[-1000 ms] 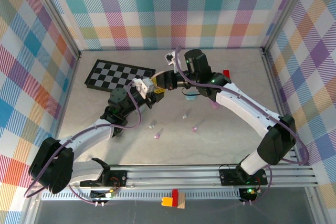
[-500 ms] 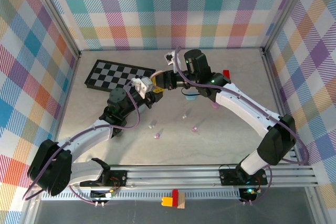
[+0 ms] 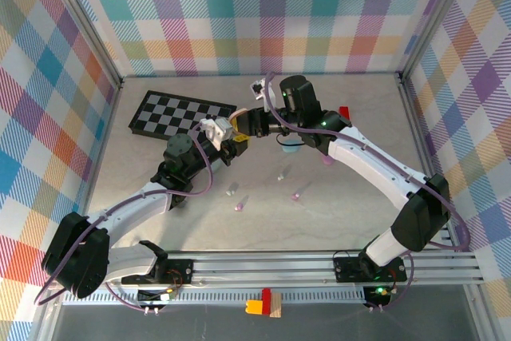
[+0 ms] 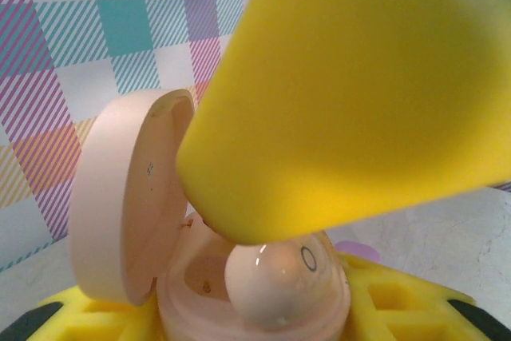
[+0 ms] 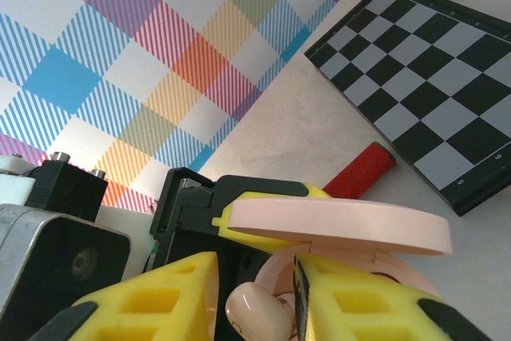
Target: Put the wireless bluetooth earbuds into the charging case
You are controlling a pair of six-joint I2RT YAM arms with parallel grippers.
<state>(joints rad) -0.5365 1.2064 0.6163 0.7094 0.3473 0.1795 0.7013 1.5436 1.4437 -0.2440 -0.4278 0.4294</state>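
1. Left gripper [image 4: 247, 321]: its yellow fingers, moulded with square recesses, are clamped on the base of the pink charging case [image 4: 200, 273]. The case is smooth, matte and pebble-shaped. Its round lid [image 4: 120, 205] stands hinged open at 9 o'clock in the left wrist view.
2. Pink earbud [image 4: 275, 277]: glossy and rounded, seated in a pocket of the case.
3. Right gripper [image 5: 255, 301]: its yellow fingers stand slightly apart and straddle the bud, with a sliver of gap on one side. One blunt fingertip [image 4: 359, 93] hangs over the bud at 12 o'clock.
4. Top view: the grippers meet toward 11 o'clock from the centre of the table [image 3: 335, 217], which is pale and mottled. The flat chessboard [image 3: 182, 113] lies at 10 o'clock.
5. Loose earbuds [image 3: 281, 173] are scattered at 5 to 6 o'clock from the case.
6. A rough red cylinder [image 5: 359, 172] lies near the board's edge.
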